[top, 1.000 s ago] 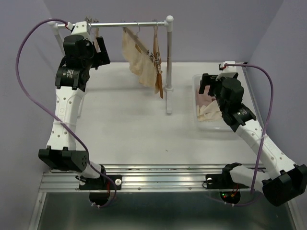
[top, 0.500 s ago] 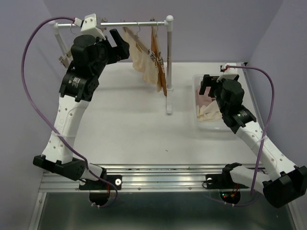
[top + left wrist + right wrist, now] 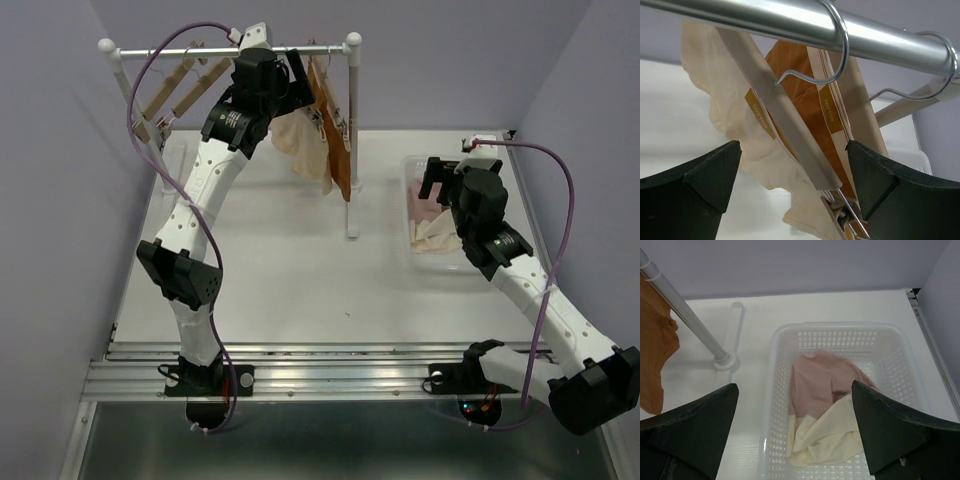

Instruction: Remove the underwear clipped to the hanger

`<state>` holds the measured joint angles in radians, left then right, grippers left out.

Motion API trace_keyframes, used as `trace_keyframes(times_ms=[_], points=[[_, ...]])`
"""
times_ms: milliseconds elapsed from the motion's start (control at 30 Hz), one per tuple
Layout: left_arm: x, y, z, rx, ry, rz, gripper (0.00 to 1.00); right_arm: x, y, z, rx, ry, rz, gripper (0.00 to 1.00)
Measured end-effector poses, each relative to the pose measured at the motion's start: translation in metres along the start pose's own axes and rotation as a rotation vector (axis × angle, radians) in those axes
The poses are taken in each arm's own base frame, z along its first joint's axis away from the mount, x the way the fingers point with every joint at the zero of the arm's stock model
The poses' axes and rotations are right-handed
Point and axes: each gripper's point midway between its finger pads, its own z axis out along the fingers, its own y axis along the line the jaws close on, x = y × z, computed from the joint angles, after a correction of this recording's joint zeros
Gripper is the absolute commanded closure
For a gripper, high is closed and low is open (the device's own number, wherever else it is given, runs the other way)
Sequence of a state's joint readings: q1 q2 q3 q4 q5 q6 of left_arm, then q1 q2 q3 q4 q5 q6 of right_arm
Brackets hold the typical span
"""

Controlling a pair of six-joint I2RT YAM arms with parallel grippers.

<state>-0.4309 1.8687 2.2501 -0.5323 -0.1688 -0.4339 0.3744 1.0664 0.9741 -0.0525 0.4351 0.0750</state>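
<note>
Underwear check: cream-beige pair (image 3: 730, 110), thin and rumpled, and orange-brown pair (image 3: 800, 95) with a lighter band hang on wooden hangers (image 3: 785, 117) from the metal rail (image 3: 765, 22). Left gripper (image 3: 793, 147) sits right up at them, jaws wide, gripping nothing. White mesh basket (image 3: 840, 337) holds the pale pink pair (image 3: 825, 380) plus a cream cloth (image 3: 825, 440). Over it hovers the right gripper (image 3: 795, 386), also spread and empty.

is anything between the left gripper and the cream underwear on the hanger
Partly: in the left wrist view a pale wooden hanger arm slants across the cream-beige cloth underwear, in front of the open left gripper. The cloth beside it is unobstructed.
</note>
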Motion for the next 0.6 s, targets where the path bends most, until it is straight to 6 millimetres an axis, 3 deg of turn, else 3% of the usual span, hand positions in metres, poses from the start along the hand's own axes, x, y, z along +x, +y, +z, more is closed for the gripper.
trace_keyframes(times_ms=[300, 467, 600], points=[[-0.006, 0.008, 0.013, -0.071, -0.039, -0.015, 0.01, -0.002, -0.009, -0.003, 0.040, -0.010, -0.009, 0.00], [0.000, 0.009, 0.034, -0.090, -0.042, -0.010, 0.03, -0.003, -0.012, -0.004, 0.052, -0.014, -0.015, 0.00], [0.014, 0.017, 0.051, -0.112, -0.012, -0.002, 0.14, -0.007, -0.013, -0.007, 0.052, -0.026, -0.009, 0.00]])
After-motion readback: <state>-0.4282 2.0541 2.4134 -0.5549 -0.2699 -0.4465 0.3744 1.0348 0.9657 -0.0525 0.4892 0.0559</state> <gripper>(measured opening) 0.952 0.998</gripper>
